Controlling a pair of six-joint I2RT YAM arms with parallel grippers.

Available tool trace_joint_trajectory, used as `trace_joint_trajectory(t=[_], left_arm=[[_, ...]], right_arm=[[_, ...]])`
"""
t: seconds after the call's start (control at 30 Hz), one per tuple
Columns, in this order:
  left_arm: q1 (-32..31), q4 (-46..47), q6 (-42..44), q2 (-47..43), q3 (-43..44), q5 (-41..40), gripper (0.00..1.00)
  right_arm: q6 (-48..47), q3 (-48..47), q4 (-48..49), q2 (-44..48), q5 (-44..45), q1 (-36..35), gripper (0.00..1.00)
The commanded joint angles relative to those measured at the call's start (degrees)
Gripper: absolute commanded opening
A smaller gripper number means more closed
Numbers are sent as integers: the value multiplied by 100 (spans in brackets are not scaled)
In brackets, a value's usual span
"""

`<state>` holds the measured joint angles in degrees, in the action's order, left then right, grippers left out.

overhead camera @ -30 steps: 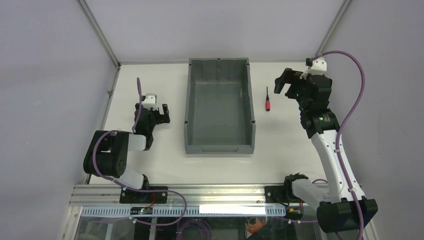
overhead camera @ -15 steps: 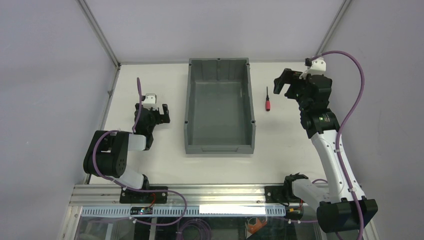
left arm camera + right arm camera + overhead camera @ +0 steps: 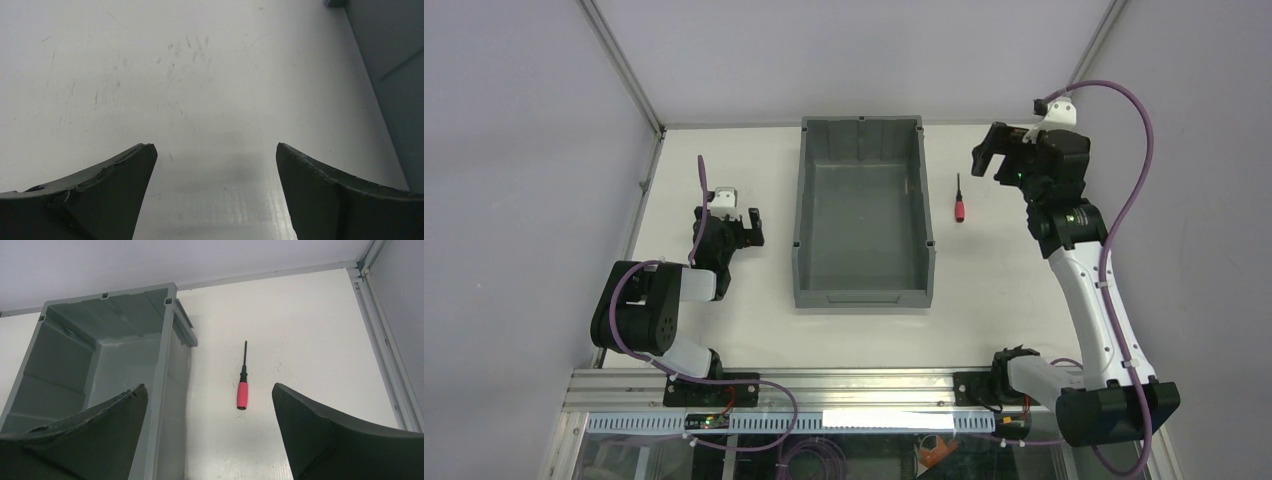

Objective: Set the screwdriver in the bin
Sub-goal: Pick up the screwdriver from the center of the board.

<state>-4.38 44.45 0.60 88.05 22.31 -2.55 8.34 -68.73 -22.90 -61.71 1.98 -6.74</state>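
Nearest you, on the left half of the bench (image 3: 724,320), your left gripper (image 3: 744,228) sits low over the matt white top. Its jaws are spread wide with nothing between them. In the left wrist view the two dark, curved fingers (image 3: 120,175) frame a bare surface with fine scratches and a dull sheen.

Past that, the bin (image 3: 799,200) stands in the middle of the bench and reaches almost to the far edge. It is dark grey moulded plastic, rectangular, with tall smooth walls, a lipped rim and stepped ribs on the inside of its far wall.

The screwdriver (image 3: 960,200) is outside the bin. It lies flat on the bench just right of the bin's right wall, not touching it, toward the far right corner. Its rounded red handle points to the near edge and its thin black shaft to the far edge.

Farthest out, your right gripper (image 3: 986,160) hangs above the bench near the far right corner, to the right of the screwdriver. Its jaws are wide apart and hold nothing. In the right wrist view the screwdriver lies between and beyond the two fingers.
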Motion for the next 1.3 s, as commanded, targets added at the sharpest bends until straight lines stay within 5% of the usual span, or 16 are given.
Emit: trace_joint_trajectory(t=[0.0, 0.83, 1.27], left_arm=[[60, 153, -46, -183, -33, 88, 99], [60, 161, -43, -183, -33, 88, 99], [60, 156, -43, -183, -33, 88, 99]], right_arm=[[-112, -559, -166, -187, 33, -23, 99], [-75, -3834, -2843, -3091, 6, 152, 99], [134, -4153, -3438, -4554, -87, 291, 95]])
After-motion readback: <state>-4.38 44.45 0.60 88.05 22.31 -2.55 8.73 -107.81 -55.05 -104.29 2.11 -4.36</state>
